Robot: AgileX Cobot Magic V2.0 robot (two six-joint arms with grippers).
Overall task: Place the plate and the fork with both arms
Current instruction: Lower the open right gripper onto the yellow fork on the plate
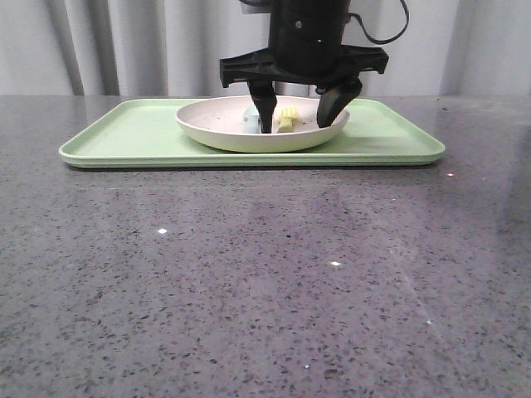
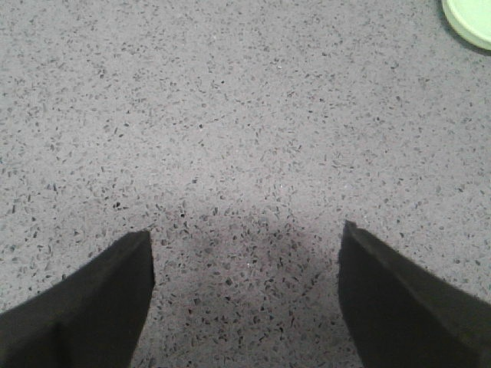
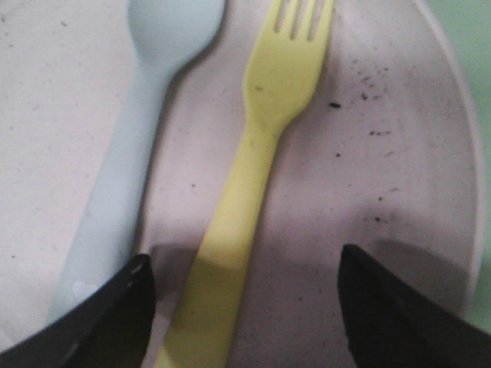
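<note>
The plate point(image 1: 249, 135) sits on the light-green tray point(image 1: 133, 133) at the back of the table. The yellow fork point(image 1: 287, 117) lies inside it next to a pale blue-green spoon point(image 1: 251, 115). My right gripper point(image 1: 300, 116) is open and lowered into the plate, its fingers either side of the fork. In the right wrist view the fork point(image 3: 253, 176) runs between my open right gripper point(image 3: 245, 264), closer to one finger, with the spoon point(image 3: 130, 153) beside it on the plate point(image 3: 399, 192). My left gripper point(image 2: 247, 245) is open and empty over bare table; it does not show in the front view.
The grey speckled table point(image 1: 265, 282) stretches in front of the tray. A corner of the green tray point(image 2: 469, 19) shows at the edge of the left wrist view. A curtain hangs behind the table.
</note>
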